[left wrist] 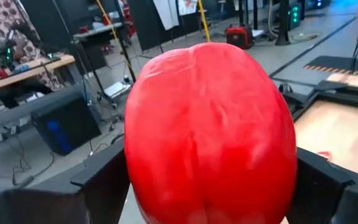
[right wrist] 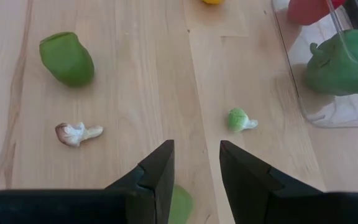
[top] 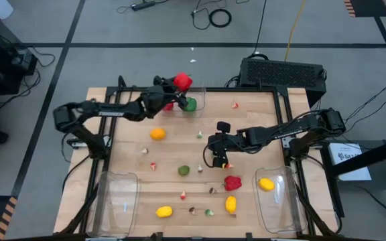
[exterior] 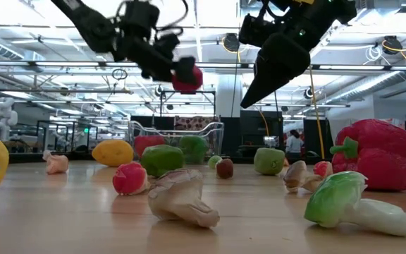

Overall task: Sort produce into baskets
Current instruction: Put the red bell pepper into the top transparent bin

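A red pepper (top: pixel 182 82) is held wide in the left gripper (top: pixel 174 84), at the top centre of the high view, over the far rim of the far basket (top: pixel 200 100), which already contains a green pepper (top: pixel 190 104). The right gripper (top: pixel 218 161), narrowly parted and empty, is hung mid-table.

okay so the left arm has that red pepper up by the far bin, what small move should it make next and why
Probably lower slightly and open the left gripper. It holds the red pepper in the air over the far clear bin, which already contains a green pepper and something red, so releasing there should sort it with the peppers. The right gripper waits mid-table, holding nothing.
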Controlling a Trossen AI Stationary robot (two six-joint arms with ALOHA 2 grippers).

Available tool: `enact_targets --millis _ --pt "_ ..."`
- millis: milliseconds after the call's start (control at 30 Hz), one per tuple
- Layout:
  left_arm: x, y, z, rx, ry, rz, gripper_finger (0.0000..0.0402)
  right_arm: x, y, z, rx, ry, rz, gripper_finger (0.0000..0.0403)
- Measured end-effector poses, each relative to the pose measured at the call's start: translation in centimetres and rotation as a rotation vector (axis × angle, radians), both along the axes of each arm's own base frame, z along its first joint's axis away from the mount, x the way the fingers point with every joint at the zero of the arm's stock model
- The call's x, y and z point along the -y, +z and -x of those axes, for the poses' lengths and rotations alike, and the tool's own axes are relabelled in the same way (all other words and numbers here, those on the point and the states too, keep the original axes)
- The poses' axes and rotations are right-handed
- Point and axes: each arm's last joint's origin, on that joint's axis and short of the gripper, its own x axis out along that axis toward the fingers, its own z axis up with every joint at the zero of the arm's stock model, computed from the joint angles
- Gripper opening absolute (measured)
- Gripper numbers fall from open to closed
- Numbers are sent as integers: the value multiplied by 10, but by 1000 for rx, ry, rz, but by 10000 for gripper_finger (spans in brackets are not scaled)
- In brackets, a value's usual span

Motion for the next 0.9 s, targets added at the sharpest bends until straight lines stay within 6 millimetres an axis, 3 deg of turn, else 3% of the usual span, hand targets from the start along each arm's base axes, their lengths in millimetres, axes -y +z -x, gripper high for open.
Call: enact_targets --millis 167,367,600,900 --pt "-13 -32 -11 -43 4 24 330 0 0 0 0 0 0 120" --pt "-21 -52 -26 -101 -17 56 330 0 0 0 5 -1 0 120" --pt "-27 -67 -42 -187 -51 109 330 0 0 0 5 -1 0 120" --pt "-28 -65 -44 -195 -10 206 341 0 0 0 3 2 3 120"
